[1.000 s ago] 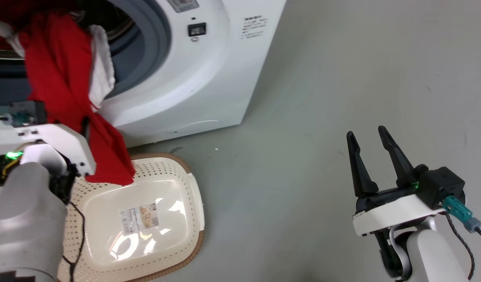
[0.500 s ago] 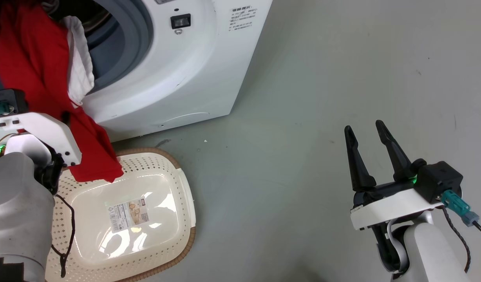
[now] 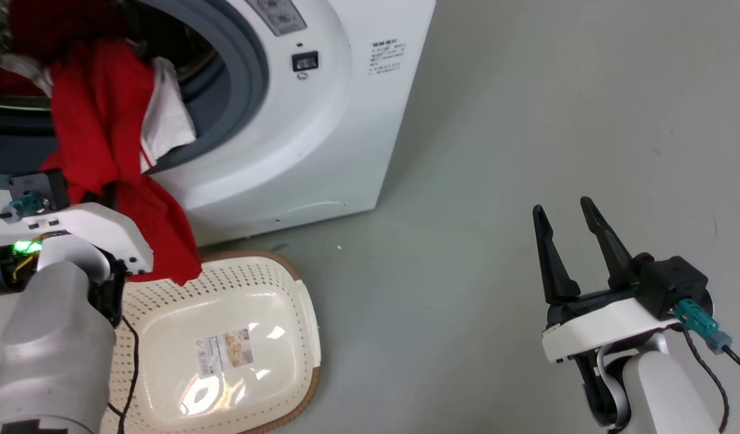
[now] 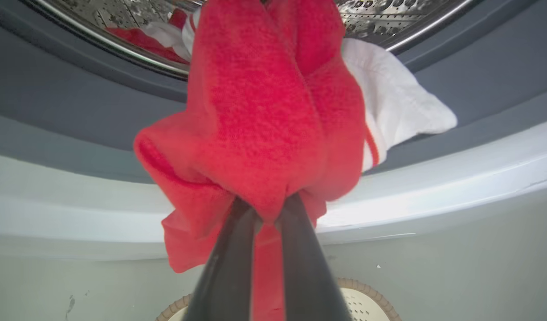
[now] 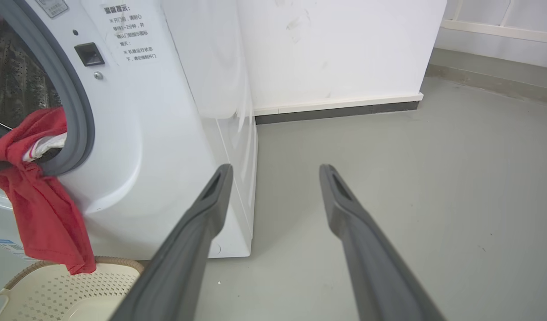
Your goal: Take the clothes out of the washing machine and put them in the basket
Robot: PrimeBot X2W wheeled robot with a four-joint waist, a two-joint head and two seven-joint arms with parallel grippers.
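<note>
Grey floor point(image 3: 496, 150) holds a cream perforated plastic basket point(image 3: 267, 274) beneath the left jaws, ready for the bright red fabric garment point(image 4: 264, 120) they clench, trailing from the white front-loading washing machine point(image 3: 322, 120); right jaws gape idle.

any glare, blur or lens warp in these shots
Head view: glare patches inside the basket. Left wrist view: left pincer soft up close, washing machine front bowed by the wide lens. Right wrist view: right pincer blurs toward the bottom edge.
</note>
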